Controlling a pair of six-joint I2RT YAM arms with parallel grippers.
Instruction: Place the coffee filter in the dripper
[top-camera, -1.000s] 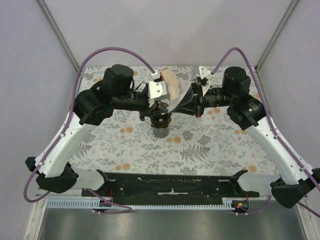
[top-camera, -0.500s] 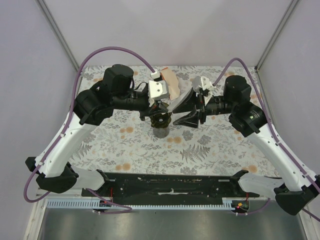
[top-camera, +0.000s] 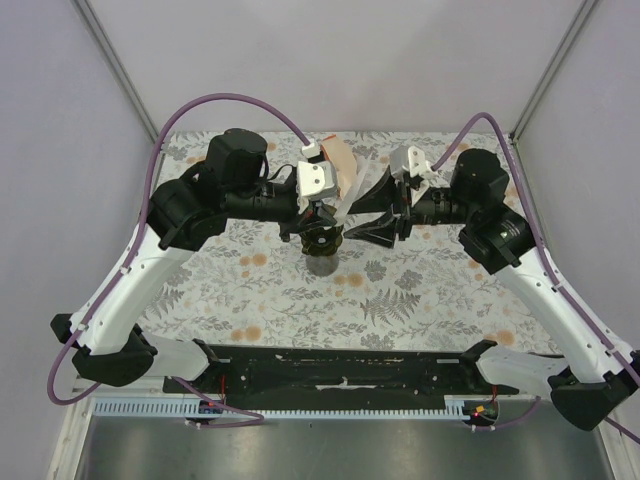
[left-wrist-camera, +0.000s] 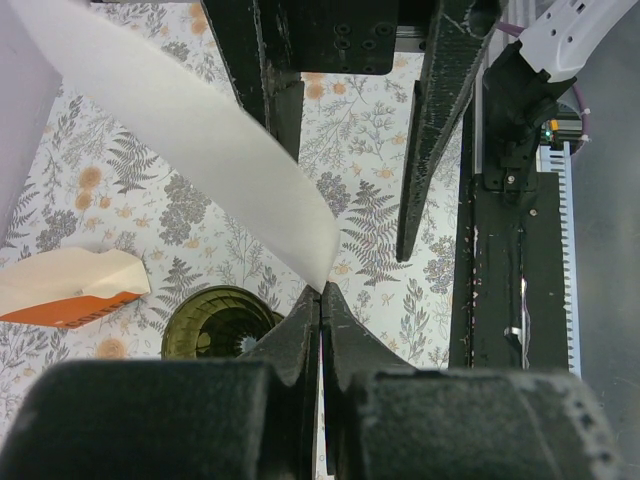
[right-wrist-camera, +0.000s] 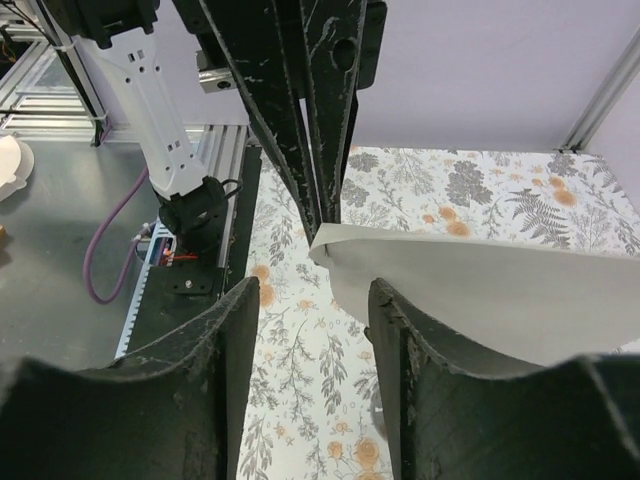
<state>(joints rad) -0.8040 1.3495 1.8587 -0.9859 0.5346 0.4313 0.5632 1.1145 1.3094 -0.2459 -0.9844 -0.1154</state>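
The coffee filter (left-wrist-camera: 180, 130) is a white paper fan, hanging in the air with its pointed tip pinched in my left gripper (left-wrist-camera: 320, 292), which is shut on it. In the top view the coffee filter (top-camera: 345, 207) sits between the two arms. Just below, the dark green dripper (left-wrist-camera: 215, 322) stands on its grey cup; in the top view the dripper (top-camera: 322, 241) is under my left gripper (top-camera: 324, 214). My right gripper (right-wrist-camera: 310, 330) is open. The coffee filter (right-wrist-camera: 480, 290) lies along the outer side of its right finger (right-wrist-camera: 425, 390), only its edge reaching into the gap.
An orange-and-cream wedge pack (top-camera: 340, 166) lies behind the dripper, seen too as the pack (left-wrist-camera: 70, 292) beside it. The floral tablecloth (top-camera: 420, 290) covers the table. A black rail (top-camera: 340, 370) and the arm bases run along the near edge.
My right gripper was shut on the filter a second ago; it has opened and let go, staying beside the paper. My left gripper has kept hold of the tip without moving.
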